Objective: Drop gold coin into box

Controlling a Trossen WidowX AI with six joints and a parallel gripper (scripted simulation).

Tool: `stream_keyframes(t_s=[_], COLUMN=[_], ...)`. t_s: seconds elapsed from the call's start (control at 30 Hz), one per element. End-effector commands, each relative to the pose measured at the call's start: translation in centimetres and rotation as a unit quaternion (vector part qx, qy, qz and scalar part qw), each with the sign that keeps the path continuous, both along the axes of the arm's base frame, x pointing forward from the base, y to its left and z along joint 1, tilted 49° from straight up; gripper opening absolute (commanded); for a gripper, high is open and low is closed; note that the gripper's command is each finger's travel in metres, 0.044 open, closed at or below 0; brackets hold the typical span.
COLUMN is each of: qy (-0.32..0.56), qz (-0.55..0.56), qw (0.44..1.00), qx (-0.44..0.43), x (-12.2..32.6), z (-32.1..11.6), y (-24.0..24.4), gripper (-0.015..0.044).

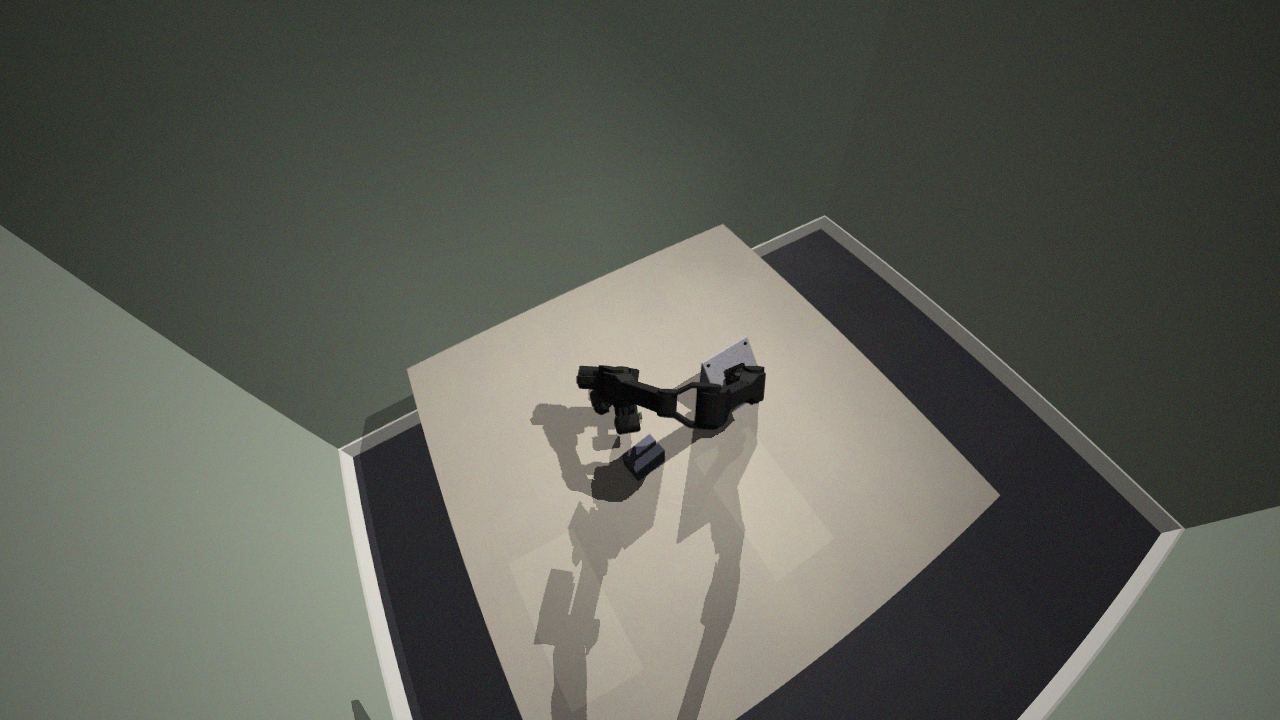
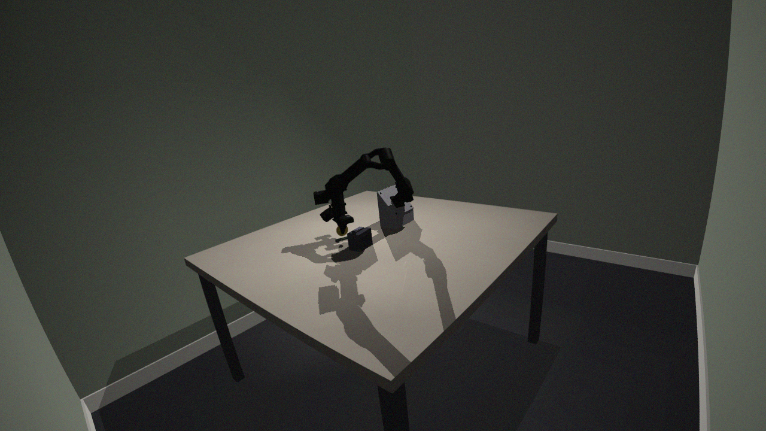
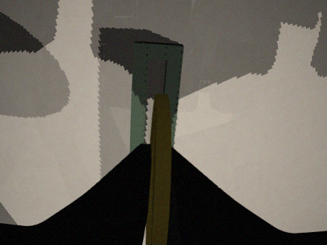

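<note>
The gold coin [image 2: 337,230] [image 3: 161,119] is upright, seen edge-on in the wrist view. My gripper [image 2: 342,228] [image 3: 154,155] is shut on it, one black fingertip on each side. The dark-green holder [image 2: 340,240] [image 3: 137,124] lies on the table just below the coin. In the exterior view the coin's lower edge shows a little above the holder. The closed grey box [image 1: 644,457] [image 2: 359,239] stands close beside the gripper, partly in shadow, with the dark line of its slot along the lid. The box is not in the wrist view. Fingertips and coin are hidden in the top view.
A larger pale grey block with a sloped face [image 1: 729,359] [image 2: 389,214] stands at the arm's base. The beige table [image 1: 859,465] [image 2: 482,236] [image 3: 259,163] carries everything. Shadows of the arm cross the table and fall over the box and part of the holder.
</note>
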State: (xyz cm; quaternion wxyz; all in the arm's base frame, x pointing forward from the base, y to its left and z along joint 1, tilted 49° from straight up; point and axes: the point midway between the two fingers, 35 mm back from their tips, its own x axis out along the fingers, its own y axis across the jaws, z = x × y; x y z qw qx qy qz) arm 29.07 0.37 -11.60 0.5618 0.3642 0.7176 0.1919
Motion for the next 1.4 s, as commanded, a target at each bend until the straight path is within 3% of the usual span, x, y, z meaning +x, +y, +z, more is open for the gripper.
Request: stream_keyframes(t_s=[0.0, 0.97, 1.37], qy=[-0.004, -0.006, -0.145], qz=[0.000, 0.003, 0.129], qw=[1.000, 1.000, 0.981], qx=[-0.003, -0.003, 0.017], x=[0.3, 0.6, 0.0], z=[0.7, 5.2, 5.6], y=[-1.0, -5.7, -5.5], gripper=[0.0000, 0.0000, 0.0000])
